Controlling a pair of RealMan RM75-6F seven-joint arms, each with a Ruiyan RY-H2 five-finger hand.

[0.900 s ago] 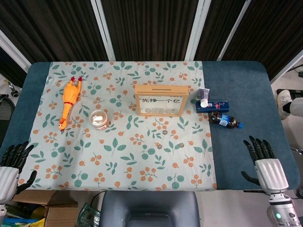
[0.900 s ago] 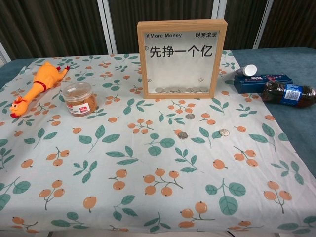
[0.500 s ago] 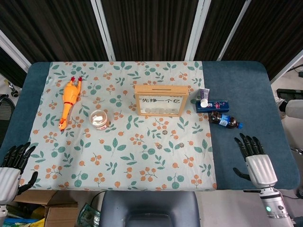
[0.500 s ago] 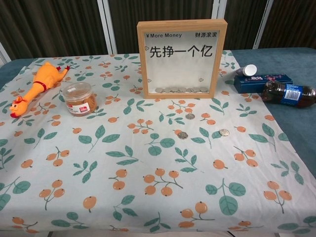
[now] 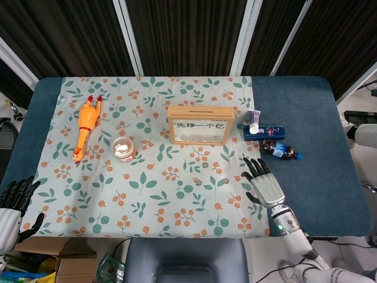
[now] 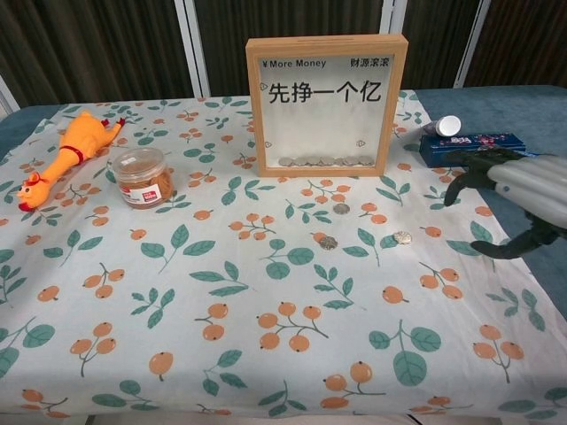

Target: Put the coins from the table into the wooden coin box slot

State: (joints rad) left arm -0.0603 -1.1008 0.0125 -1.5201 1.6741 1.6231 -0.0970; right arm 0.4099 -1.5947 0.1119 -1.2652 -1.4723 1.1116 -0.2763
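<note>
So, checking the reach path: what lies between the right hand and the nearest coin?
Only bare patterned cloth, as the chest view shows: the right hand hovers apart from the nearest coin.

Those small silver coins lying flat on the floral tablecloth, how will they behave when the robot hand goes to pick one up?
The small silver coins lie flush on the floral tablecloth, so there's probably little edge to catch. They look smooth, likely slippery. The cloth may bunch under the right robot hand.

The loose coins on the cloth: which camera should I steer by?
Chest view. The three coins lie large and separate in front of the wooden coin box, with the right hand nearby. Head view shows the coins as tiny specks among the printed berries.
</note>
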